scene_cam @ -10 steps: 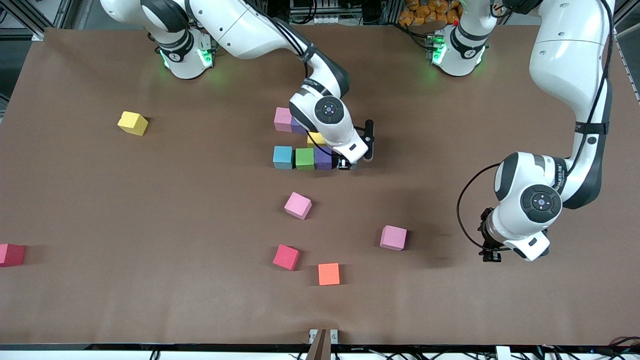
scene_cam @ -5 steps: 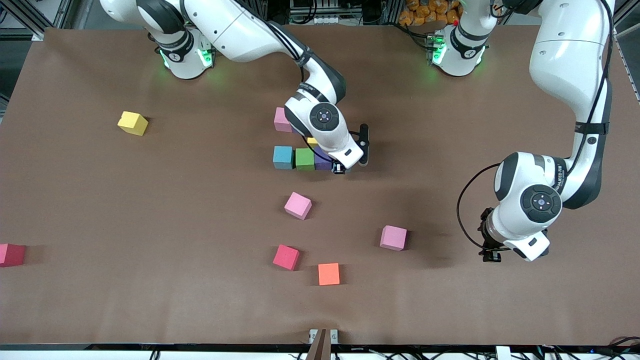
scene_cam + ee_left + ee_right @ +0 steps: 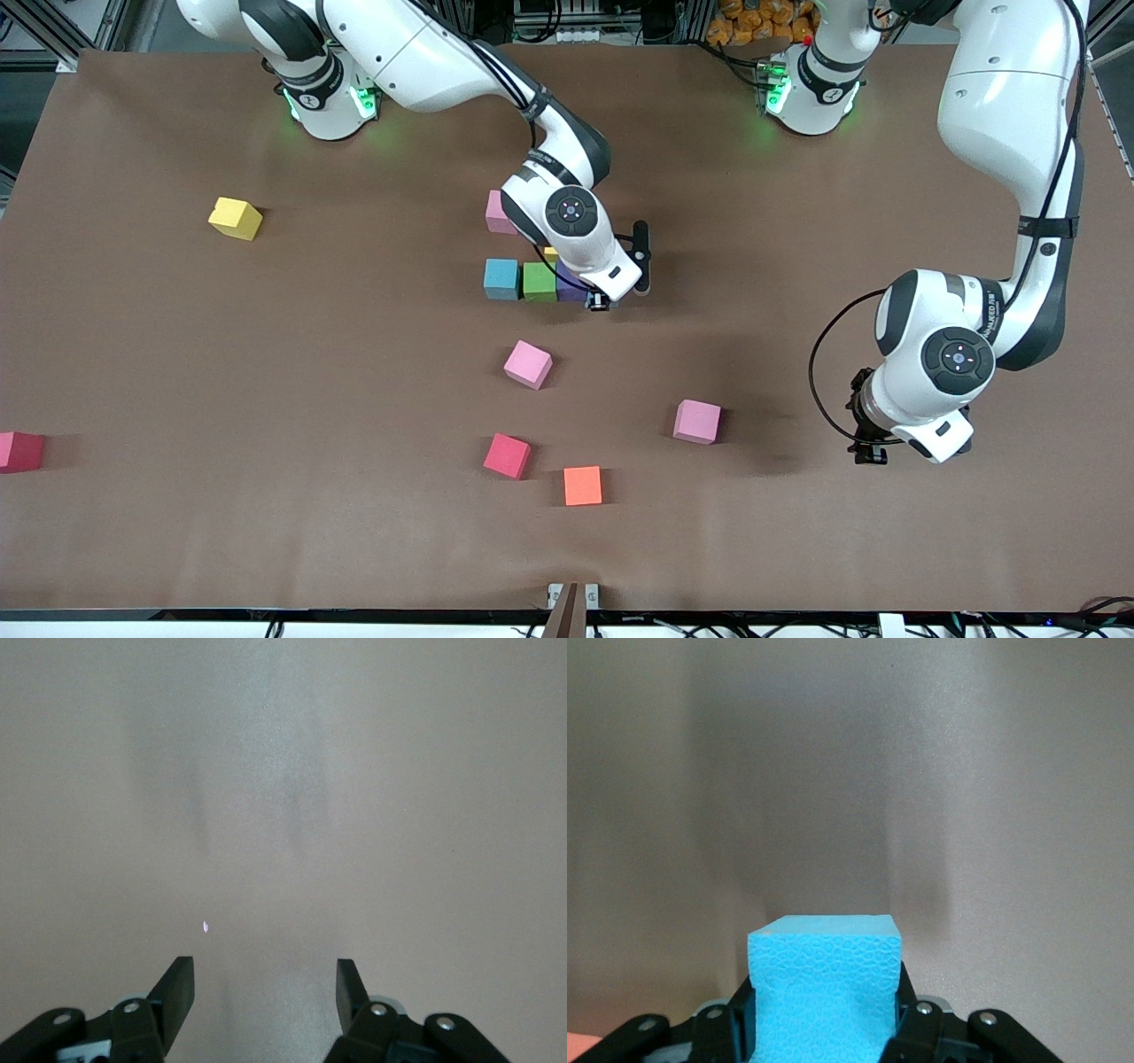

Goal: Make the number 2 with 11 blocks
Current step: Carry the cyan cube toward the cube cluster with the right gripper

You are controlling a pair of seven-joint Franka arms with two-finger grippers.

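Your right gripper (image 3: 824,1028) was clamped on a light blue matte cube (image 3: 825,988), low over the brown tabletop (image 3: 266,354) at the end of a row of three touching cubes: a teal-blue cube (image 3: 501,279), a green cube (image 3: 539,282) and a purple cube (image 3: 570,286), the last partly covered by the arm. From the front you could see only slivers of the held cube; the wrist hid the rest. The same arm cut off a pink cube (image 3: 496,213) and left only a sliver of a yellow cube (image 3: 551,254). Nearer the front camera lay a pink cube (image 3: 528,364), another pink cube (image 3: 697,421), a red cube (image 3: 507,456) and an orange cube (image 3: 583,486). A yellow cube (image 3: 236,218) sat toward the right arm's end, and a second red cube (image 3: 19,451) was cut off by the frame edge. Your left gripper (image 3: 264,992) waited over bare tabletop, fingers apart and holding nothing.
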